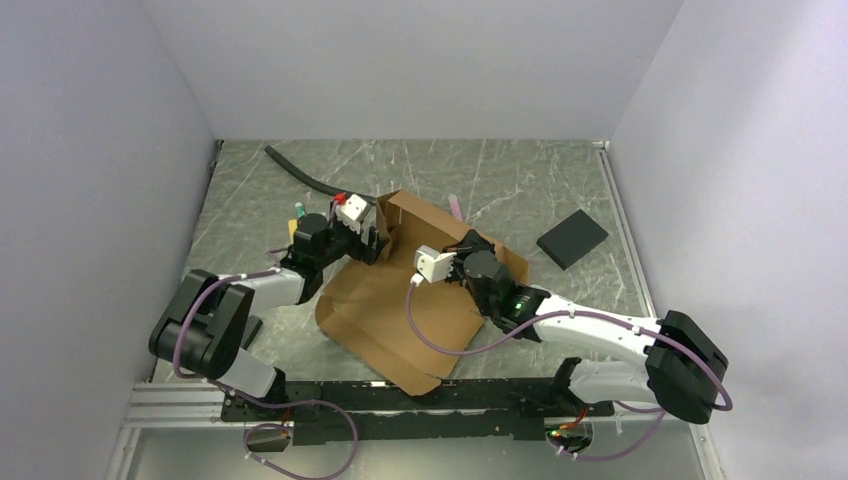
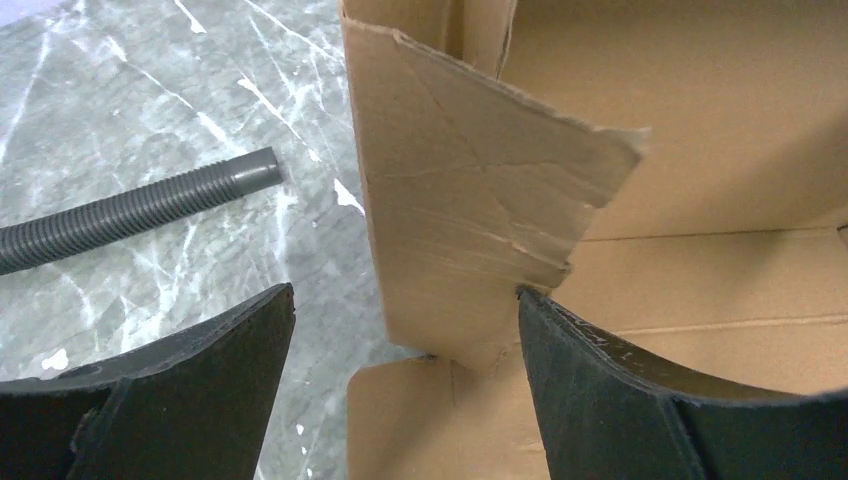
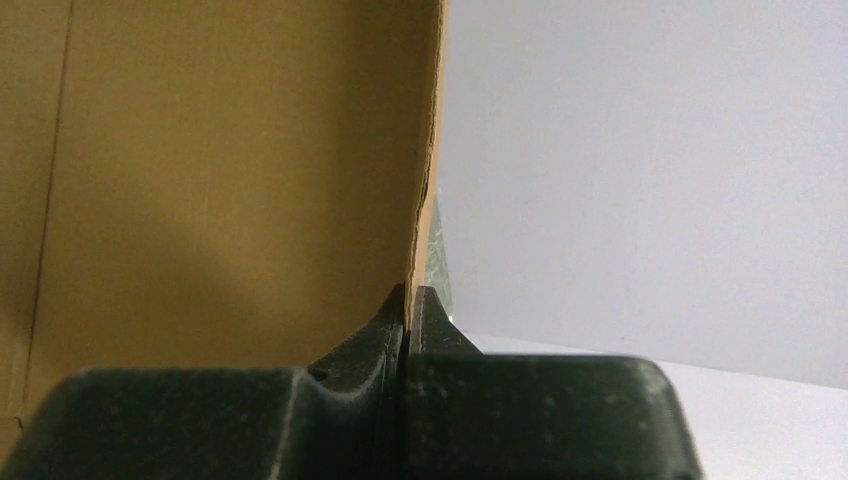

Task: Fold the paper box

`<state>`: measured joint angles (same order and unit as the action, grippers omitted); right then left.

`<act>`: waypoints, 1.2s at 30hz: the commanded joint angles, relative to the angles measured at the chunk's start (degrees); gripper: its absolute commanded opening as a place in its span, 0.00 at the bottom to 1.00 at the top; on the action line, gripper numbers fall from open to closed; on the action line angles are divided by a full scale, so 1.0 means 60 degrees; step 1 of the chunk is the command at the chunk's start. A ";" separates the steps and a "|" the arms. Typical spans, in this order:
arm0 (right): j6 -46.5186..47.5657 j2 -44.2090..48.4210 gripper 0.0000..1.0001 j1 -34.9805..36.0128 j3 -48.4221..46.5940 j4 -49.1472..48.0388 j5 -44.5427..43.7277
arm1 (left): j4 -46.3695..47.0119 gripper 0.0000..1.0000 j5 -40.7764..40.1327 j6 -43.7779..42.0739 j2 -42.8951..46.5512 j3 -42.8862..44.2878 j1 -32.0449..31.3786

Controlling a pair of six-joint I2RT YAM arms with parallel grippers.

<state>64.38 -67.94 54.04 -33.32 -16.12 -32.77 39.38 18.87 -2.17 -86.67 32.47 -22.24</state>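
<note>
We see the paper box (image 1: 390, 305) lying near the middle of the marbled grey table (image 1: 520, 175), between the two arms. It is mostly a flat brown sheet, with its near corner reaching toward the arm bases and its far end raised into a shallow corner of upright walls. The left gripper (image 2: 400, 315) sits at that raised far-left corner with its jaws spread wide. One black finger (image 2: 190, 380) hangs over bare table outside the box, the other (image 2: 640, 400) is inside over the cardboard floor, and a creased, ragged-edged side flap stands between them. The inner finger's tip is just beside the flap's lower corner; we cannot tell whether it touches. Nothing is clamped there. The right gripper (image 3: 408, 305) is pressed together on cardboard. In its wrist view the thin edge of an upright panel runs straight down into the seam between the two fingertips. Brown board fills the left of that view and a pale wall the right. From above, the right wrist covers its own fingers, so the panel it pinches is probably the box's right-hand wall, though we cannot be sure. A grey ribbed hose (image 2: 130, 215) lies on the table off the box's far-left corner, apart from the cardboard. A small black flat pad (image 1: 572, 239) rests on the table well to the right of the box.
</note>
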 commanded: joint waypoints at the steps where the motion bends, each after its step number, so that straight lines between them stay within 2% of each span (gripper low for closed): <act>1: -0.0609 -0.0170 0.01 0.0064 -0.0056 0.1002 0.0856 | 0.1133 0.88 0.0239 0.0300 0.0668 -0.0230 0.0201; 9: -0.0725 -0.0081 0.01 0.0046 -0.0054 0.1328 0.1049 | 0.1378 0.89 0.1114 0.1268 0.0153 0.0106 0.0674; 16: -0.0904 -0.0225 0.01 0.0046 -0.0208 0.1449 0.1189 | 0.1459 0.91 0.1669 0.1407 -0.0092 0.0528 0.0734; 18: -0.0983 -0.0255 0.00 0.0042 -0.0270 0.1472 0.1214 | 0.1852 0.96 0.1651 0.1490 0.0043 0.0307 0.0733; 28: -0.1136 -0.0474 0.00 0.0046 -0.0455 0.1471 0.1171 | 0.1932 0.99 0.0822 0.1802 0.0912 -0.0291 0.0748; 36: -0.1201 -0.0535 0.00 0.0031 -0.0495 0.1559 0.1228 | 0.0137 1.00 0.0438 0.2259 0.1579 0.0365 0.0960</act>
<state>60.84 -69.30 53.71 -36.10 -13.34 -31.00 43.97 22.76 7.73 -79.07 31.03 -17.52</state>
